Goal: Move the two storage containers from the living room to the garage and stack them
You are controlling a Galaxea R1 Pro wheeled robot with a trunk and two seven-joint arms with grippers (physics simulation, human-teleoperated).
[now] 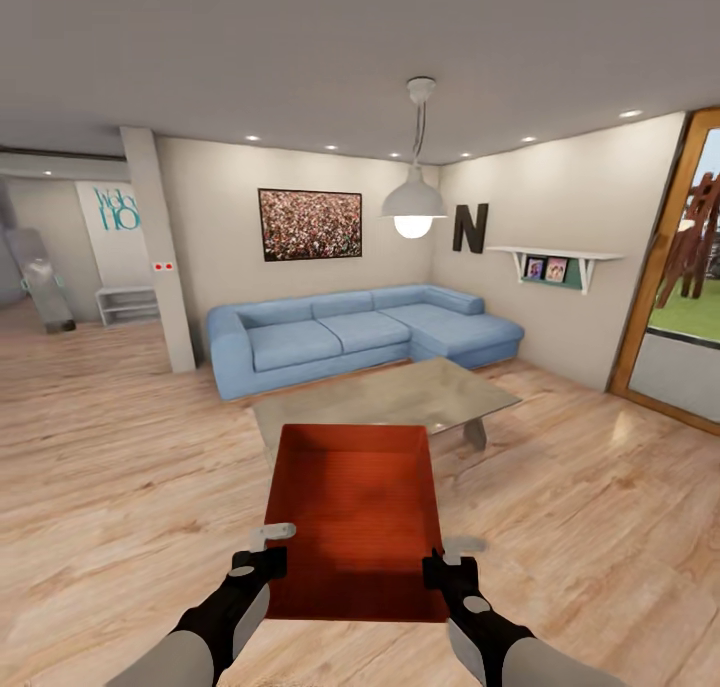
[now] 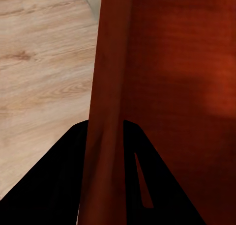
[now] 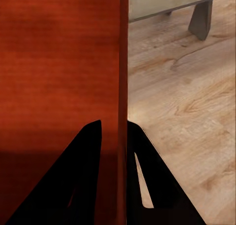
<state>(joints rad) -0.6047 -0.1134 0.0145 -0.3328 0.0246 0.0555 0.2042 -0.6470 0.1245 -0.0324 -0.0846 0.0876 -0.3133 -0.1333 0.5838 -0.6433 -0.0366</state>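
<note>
Over the light wood plank floor [image 1: 120, 467] of the living room, a plain red-orange lidless rectangular container [image 1: 355, 512] hangs between both grippers, the left gripper [image 1: 262, 557] clamped on its left wall, the right gripper [image 1: 445, 565] on its right wall, with the glass coffee table [image 1: 385, 397] and blue corner sofa [image 1: 350, 332] beyond.

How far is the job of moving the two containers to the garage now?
The first container is picked up, but neither is in the garage yet. In hand: the left tool and right tool each grip a side wall of one storage container, with the blue sofa ahead. Left: carrying it to the garage, then the second container and stacking.
</note>
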